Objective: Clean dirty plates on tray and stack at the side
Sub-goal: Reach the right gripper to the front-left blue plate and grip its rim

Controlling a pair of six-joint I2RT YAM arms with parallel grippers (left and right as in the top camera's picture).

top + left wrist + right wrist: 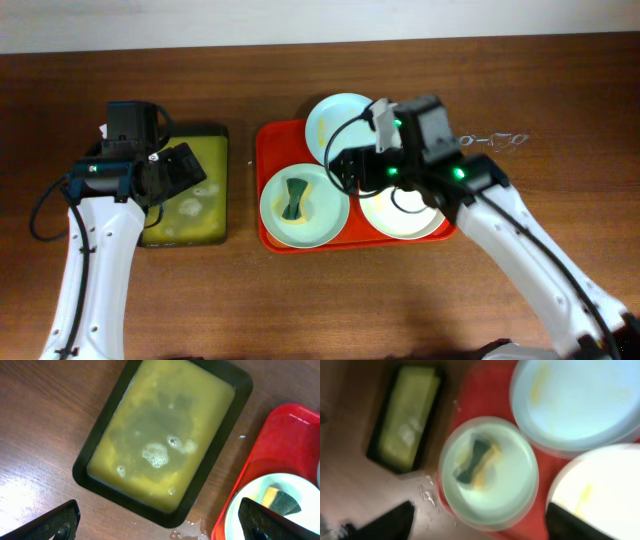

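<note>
Nearest the overhead lens, the right gripper (pixel 342 168) hangs above the tray (pixel 268 182), over the gap between the three plates; its fingers (pixel 385 521) stand far apart and have hold of nothing. That red-orange tray lies about midway between the left and right edges of the wooden bench (pixel 300 300), nearer the far edge than the near one. On it, the mint-blue plate (pixel 325 218) at the tray's near left corner carries a green-and-yellow sponge (pixel 296 198) at its middle. A second mint-blue plate (pixel 338 118) lies at the far side, overhanging the tray's far rim, with a yellow smear near its left edge. The cream-white plate (pixel 380 218) lies at the near right corner, partly hidden under the right arm, and the right wrist view shows a yellow streak on it. The left gripper (pixel 185 172) hovers over the black-rimmed olive-green tray (pixel 226 180), which lies just beside the red one toward the bench's left edge and holds murky yellow water with patches of foam (pixel 156 455). Its fingers (pixel 55 522) are spread wide and carry nothing. Water drops (pixel 190 533) lie on the wood between the two trays.
</note>
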